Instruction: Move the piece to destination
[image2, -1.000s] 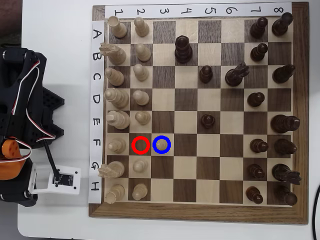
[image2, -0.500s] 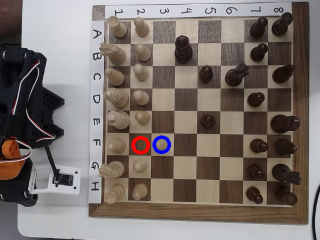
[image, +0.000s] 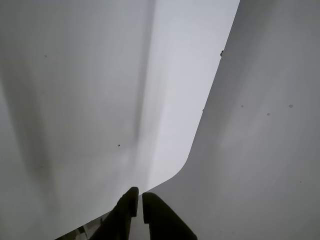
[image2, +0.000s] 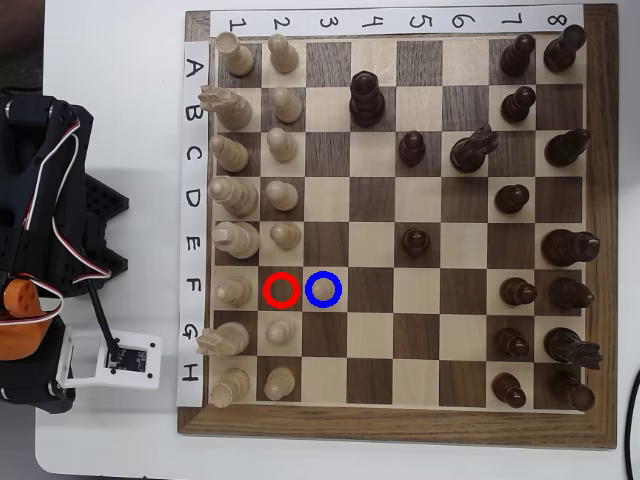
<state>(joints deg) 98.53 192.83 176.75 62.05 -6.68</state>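
White tabletop fills much of the wrist view, with its rounded edge curving across it and no board in sight. We start at the gripper: its two dark fingers sit at the bottom edge of that view with only a thin slit between them, so we read it as all but closed and holding nothing. It points at bare table, which fits an arm parked clear of play.

From overhead, the arm lies folded on its black base to the left of the board, well apart from every square, with an orange part and a small white plate beside it. We judge it sits there so the camera has an unblocked look at the position.

On the board, row F carries two rings. The red ring marks a dark square in column 2, and that square looks empty. Just beside it, the blue ring marks the light destination square in column 3, and the pawn stands inside it, upright as far as we can tell from above. Pale pieces fill columns 1 and 2 otherwise; dark ones crowd the right side.

With the pawn in the blue ring and the arm withdrawn, we judge the move done.
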